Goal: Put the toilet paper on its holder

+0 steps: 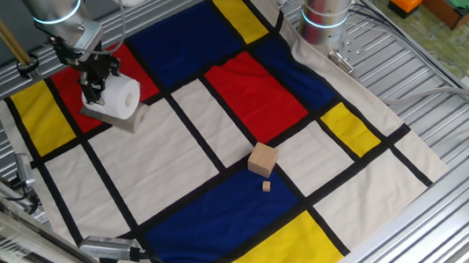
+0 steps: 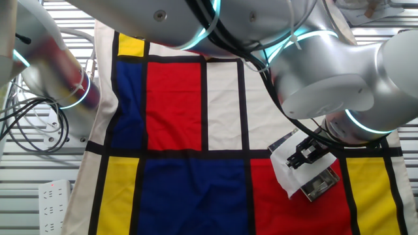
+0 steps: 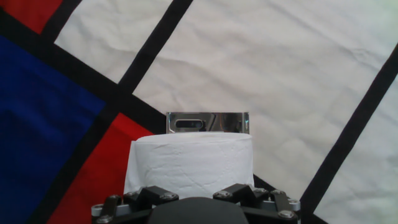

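Nearest our lens, the gripper [image 3: 193,202] clasps the toilet paper [image 3: 189,163] just above the holder [image 3: 208,122] on the patterned cloth [image 3: 280,74], where we judge a misaligned core could snag the bar and tip the bracket.

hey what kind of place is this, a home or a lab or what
Most likely a robotics lab bench, not a home: a slatted aluminium table under a colour-block cloth, loose cables, and a silver robot arm whose gripper holds a white toilet paper roll.

No readable text, label, brand, number or sign appeared in any view of the bench.
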{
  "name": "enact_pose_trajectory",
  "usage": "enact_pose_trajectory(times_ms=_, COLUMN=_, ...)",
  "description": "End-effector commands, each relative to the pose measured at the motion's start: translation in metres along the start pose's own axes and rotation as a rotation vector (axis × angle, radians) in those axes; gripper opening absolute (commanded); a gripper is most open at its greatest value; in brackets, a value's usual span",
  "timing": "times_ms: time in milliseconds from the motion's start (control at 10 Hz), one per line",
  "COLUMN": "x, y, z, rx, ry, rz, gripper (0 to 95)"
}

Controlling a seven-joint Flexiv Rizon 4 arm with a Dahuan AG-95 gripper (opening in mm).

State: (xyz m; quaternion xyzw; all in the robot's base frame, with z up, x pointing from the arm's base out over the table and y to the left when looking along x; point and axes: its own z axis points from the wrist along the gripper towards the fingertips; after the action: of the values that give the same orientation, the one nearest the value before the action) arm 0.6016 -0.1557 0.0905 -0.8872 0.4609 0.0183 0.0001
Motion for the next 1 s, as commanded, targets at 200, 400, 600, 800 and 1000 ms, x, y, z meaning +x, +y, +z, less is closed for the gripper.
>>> enact_pose_trajectory(times_ms=200, x=0.002, y=0.001, z=0.001, rx=0.001, ry=0.002, rz=-0.004, gripper=0.0)
enact_pose_trajectory(times_ms=400, x=0.005, y=0.002, z=0.002, rx=0.001, ry=0.001, rz=-0.008, gripper=0.0)
enact_pose_trajectory(times_ms=600, x=0.009, y=0.003, z=0.0, rx=0.001, ry=0.001, rz=-0.012, gripper=0.0)
enact_pose_trajectory(times_ms=800, x=0.012, y=0.003, z=0.0, rx=0.001, ry=-0.001, rz=-0.017, gripper=0.0)
enact_pose_trajectory(times_ms=1000, x=0.014, y=0.002, z=0.0, rx=0.002, ry=-0.001, rz=-0.022, gripper=0.0)
